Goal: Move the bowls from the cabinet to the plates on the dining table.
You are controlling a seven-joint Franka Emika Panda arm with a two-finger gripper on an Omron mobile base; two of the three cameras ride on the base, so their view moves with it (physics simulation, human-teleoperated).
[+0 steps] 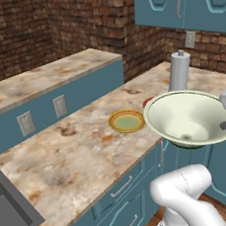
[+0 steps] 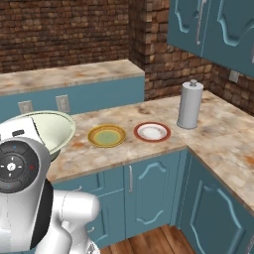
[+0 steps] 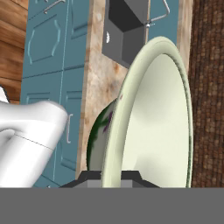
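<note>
The gripper [image 3: 111, 175] is clamped on the rim of the pale yellow-green bowl [image 1: 187, 117], held tilted above the dining table's [image 1: 75, 159] front edge, with the yellow-rimmed plate [image 2: 106, 135] and red-rimmed plate [image 2: 152, 132] beyond, side by side near that edge

The bowl [image 1: 185, 117] looked glossy and glazed; the counter [image 1: 75, 159] was polished stone, the wall [image 1: 21, 31] rough brick.

Claw [image 3: 112, 177] shut tight on the rim of the yellow-green bowl [image 1: 187, 117], arm bent, held up high.
</note>
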